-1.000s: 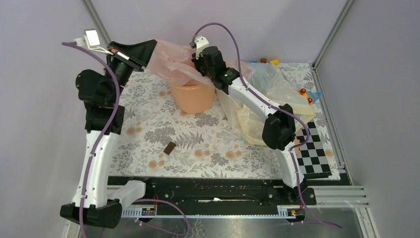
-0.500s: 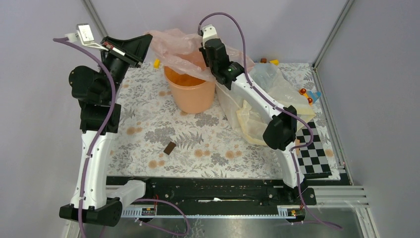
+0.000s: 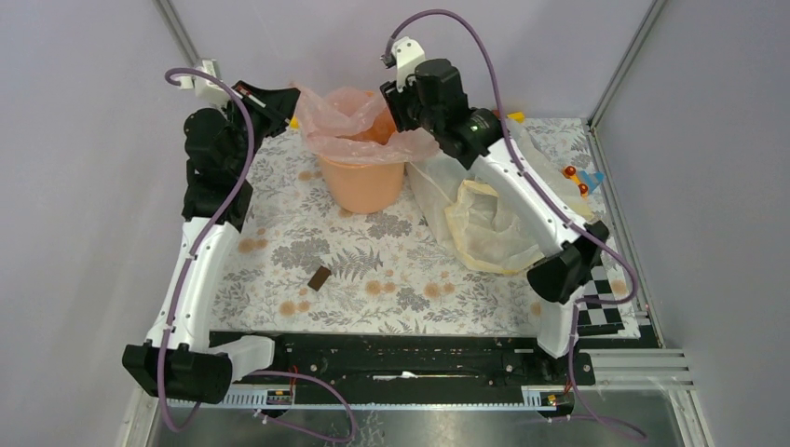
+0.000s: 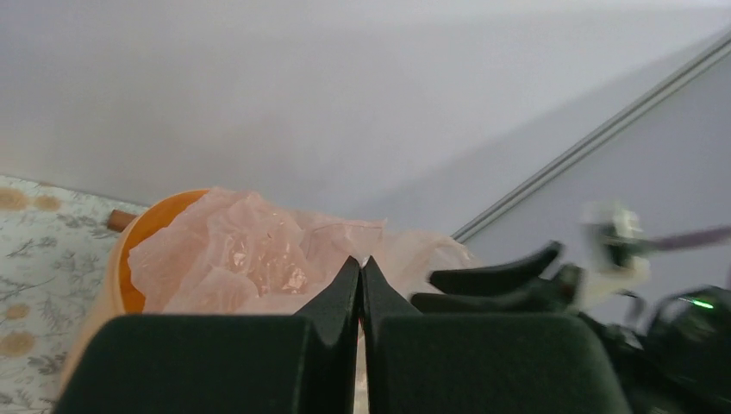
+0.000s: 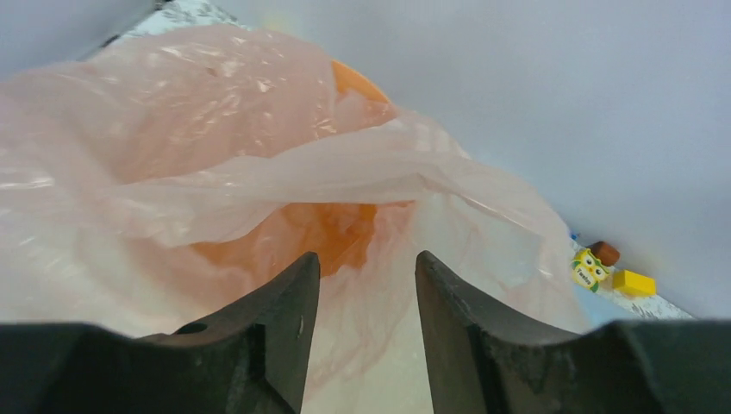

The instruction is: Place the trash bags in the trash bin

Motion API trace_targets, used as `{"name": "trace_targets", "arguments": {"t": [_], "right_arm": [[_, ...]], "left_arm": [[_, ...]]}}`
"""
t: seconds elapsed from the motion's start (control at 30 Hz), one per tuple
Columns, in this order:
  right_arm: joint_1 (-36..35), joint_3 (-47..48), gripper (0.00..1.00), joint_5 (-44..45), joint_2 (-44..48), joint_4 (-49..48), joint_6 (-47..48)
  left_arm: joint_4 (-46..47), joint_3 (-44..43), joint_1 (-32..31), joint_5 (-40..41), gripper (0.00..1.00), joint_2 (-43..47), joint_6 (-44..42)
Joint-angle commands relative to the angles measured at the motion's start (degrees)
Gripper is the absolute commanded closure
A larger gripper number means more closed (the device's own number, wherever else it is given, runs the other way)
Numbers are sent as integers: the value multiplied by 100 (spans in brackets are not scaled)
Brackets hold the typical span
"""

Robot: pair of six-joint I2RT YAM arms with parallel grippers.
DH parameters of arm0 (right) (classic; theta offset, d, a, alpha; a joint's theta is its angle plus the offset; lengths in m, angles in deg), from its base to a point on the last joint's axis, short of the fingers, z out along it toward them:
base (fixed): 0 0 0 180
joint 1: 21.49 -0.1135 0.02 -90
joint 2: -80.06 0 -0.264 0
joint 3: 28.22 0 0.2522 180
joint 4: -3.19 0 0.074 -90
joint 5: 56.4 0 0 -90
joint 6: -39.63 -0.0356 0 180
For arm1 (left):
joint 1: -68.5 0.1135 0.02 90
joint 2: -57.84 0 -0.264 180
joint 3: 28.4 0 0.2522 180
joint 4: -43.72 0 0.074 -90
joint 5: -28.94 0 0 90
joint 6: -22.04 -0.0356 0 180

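Note:
The translucent pink trash bag (image 3: 359, 130) is draped over the mouth of the peach-orange trash bin (image 3: 363, 186) at the back of the table. My left gripper (image 3: 294, 95) is left of the bin's rim and shut on the bag's edge; in the left wrist view a sliver of pink film shows between the closed tips (image 4: 362, 260), with the bag (image 4: 250, 259) and bin (image 4: 138, 233) behind. My right gripper (image 3: 391, 101) is open just right of the rim. In the right wrist view it (image 5: 366, 267) hovers over the bag (image 5: 215, 172), with the bin's orange rim (image 5: 353, 82) beyond.
A pale yellow bag (image 3: 489, 228) and a clear whitish bag (image 3: 508, 144) lie right of the bin under the right arm. A small brown block (image 3: 320, 277) sits mid-table. Small toys (image 3: 578, 177) and a checkerboard (image 3: 592, 284) are at the right; an owl toy (image 5: 589, 267) sits by the wall.
The bag, held stretched high between both grippers, has come down over the bin's mouth. The right gripper has let go and opened; both arms shifted right.

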Motion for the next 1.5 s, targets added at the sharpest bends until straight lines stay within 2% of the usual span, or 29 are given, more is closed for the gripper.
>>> {"name": "trace_targets", "arguments": {"t": [0.0, 0.17, 0.27, 0.37, 0.47, 0.7, 0.8, 0.83, 0.87, 1.03, 1.1, 1.33, 1.47], "right_arm": [[-7, -241, 45, -822, 740, 178, -210], [-6, -233, 32, -764, 1082, 444, -447], [-4, -407, 19, -733, 1360, 556, -720], [-7, -765, 8, -313, 1673, 568, -935], [-7, -1183, 5, 160, 1967, 636, -1020], [6, -2077, 7, 503, 2431, 784, -1302], [7, -2239, 15, 597, 2377, 759, -1334], [5, -2254, 22, 558, 2345, 715, -1339], [8, -2271, 30, 467, 2314, 641, -1344], [12, -1904, 86, 1, 1928, 364, -1387], [9, -1522, 99, -115, 1654, 384, -1414], [2, -467, 100, -1467, 621, 415, -1416], [6, 37, 100, -1775, 30, 389, -1429]], "left_arm": [[274, 211, 17, 361, 100, -113, -151], [372, 424, 11, 556, 100, -485, -220], [525, 616, 11, 558, 100, -625, -117], [629, 724, 2, 492, 100, -696, -50], [700, 834, 2, 481, 100, -650, -32], [692, 985, 2, 705, 100, -394, -157], [718, 1010, 2, 707, 100, -410, -166], [716, 979, -2, 669, 100, -471, -167], [704, 915, -18, 595, 100, -625, -178], [320, 102, -417, 617, 100, -1508, -535], [91, -285, -688, 809, 100, -1893, -785], [-1132, -1763, -1258, 1708, 100, -3337, -1567], [-1439, -2036, -1250, 1836, 100, -3830, -1551]]}}
